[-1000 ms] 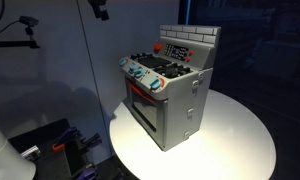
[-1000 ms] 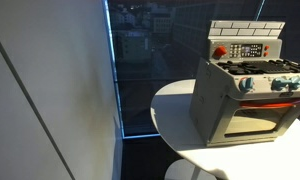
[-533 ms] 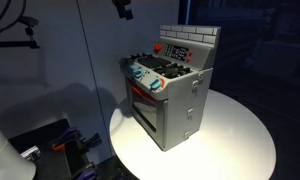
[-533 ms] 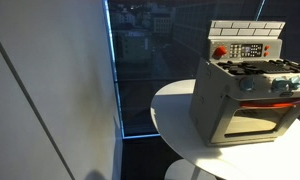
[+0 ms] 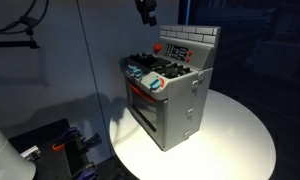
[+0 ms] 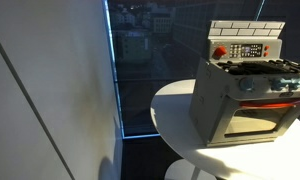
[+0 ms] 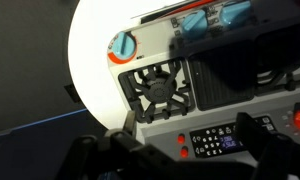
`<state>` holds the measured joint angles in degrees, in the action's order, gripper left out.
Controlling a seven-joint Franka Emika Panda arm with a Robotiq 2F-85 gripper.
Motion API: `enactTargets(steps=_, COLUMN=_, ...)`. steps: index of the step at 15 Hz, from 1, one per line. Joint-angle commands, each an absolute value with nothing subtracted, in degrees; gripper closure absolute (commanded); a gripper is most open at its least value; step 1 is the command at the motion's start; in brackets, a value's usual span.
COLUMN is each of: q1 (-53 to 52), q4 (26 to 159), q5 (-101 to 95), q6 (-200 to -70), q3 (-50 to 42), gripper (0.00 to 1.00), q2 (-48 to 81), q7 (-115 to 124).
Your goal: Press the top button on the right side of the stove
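A round white tabletop (image 5: 240, 140) fills the near right of the scene, and it shows in both exterior views. The stove (image 5: 170, 95) stands upright on it, toward the left part of the top in an exterior view, with bare white surface to its right and in front. It is a grey metal box. Its orange-trimmed oven door (image 6: 255, 120) is closed. A white brick-pattern back panel (image 5: 188, 40) rises at the far edge and carries a dark control strip with a round red button (image 6: 219, 52) at one end. Teal knobs (image 5: 155, 84) line the front edge above the door.

The wrist view looks down on the stove top. It shows a black burner grate (image 7: 158, 88), a teal knob in an orange ring (image 7: 121, 44), and small red buttons (image 7: 183, 145) beside a dark display.

The hand (image 5: 145, 10) hangs in the air at the top of the picture, above and left of the back panel and well apart from the stove. Its dark fingers (image 7: 260, 140) stand wide apart and hold nothing.
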<state>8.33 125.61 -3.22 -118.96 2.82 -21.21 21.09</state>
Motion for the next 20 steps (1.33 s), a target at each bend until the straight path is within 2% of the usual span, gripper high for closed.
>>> enactTargets(steps=1, q1=9.43, q4=121.85, q5=-5.26, q6=-120.07, q3=2.11, gripper=0.0, q2=-16.89, q7=26.16)
enactTargets(steps=12, q1=10.08, q4=118.39, q5=-11.21, q6=-122.4, q3=-0.04, gripper=0.0, q2=-10.04, q7=37.88)
enactTargets(steps=20, q1=9.2, q4=119.77, q5=-10.14, q6=-122.42, q3=-0.87, gripper=0.0, q2=-10.89, q7=36.95)
